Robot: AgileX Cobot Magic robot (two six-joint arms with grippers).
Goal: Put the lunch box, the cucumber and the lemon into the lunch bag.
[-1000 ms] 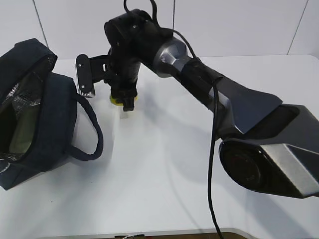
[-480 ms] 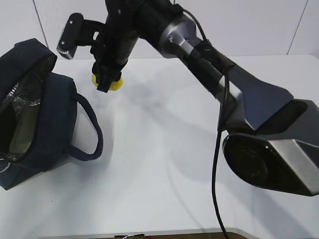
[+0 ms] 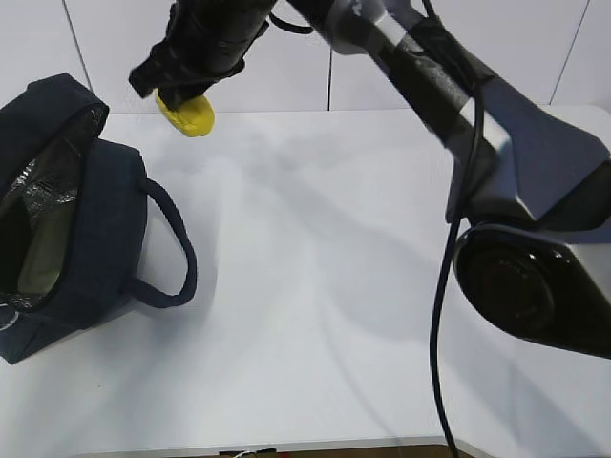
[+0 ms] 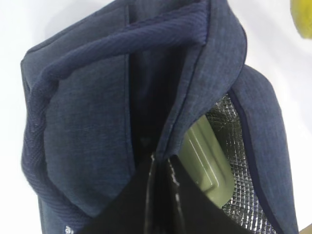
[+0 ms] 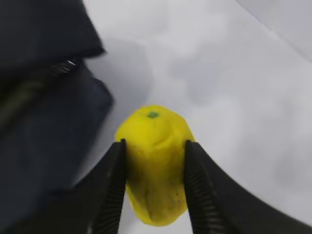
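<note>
Pinching lemon (image 5: 155,165), right end effector (image 5: 155,187), above table (image 3: 315,286)

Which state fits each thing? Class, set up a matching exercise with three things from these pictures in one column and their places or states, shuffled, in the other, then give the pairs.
Things:
1. lemon
2. lunch box
3. lunch bag

States:
A. lying open on the table, silvery lining showing
B. held in the air by the right gripper
C. inside the bag, pale green lid showing

Pairs: 1-B, 2-C, 3-A
</note>
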